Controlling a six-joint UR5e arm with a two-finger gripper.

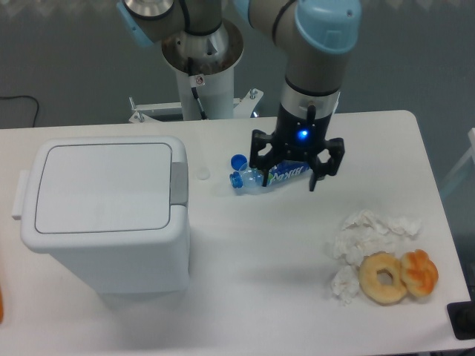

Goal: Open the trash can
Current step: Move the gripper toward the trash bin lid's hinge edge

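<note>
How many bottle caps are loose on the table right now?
2: a blue plastic cap by the bottle's mouth, and a white round cap beside the white plastic trash can. The arm may hide others.

The arm reaches in from the top of the frame, its grey wrist with a light blue cap pointing down, slightly tilted, at upper centre. The gripper (pixel 296 172) hangs below it, black fingers (pixel 254 157) spread wide apart, a blue light glowing on its body

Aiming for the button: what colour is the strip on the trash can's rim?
Grey strip on the white trash can, clearest in the fixed camera view.
</note>
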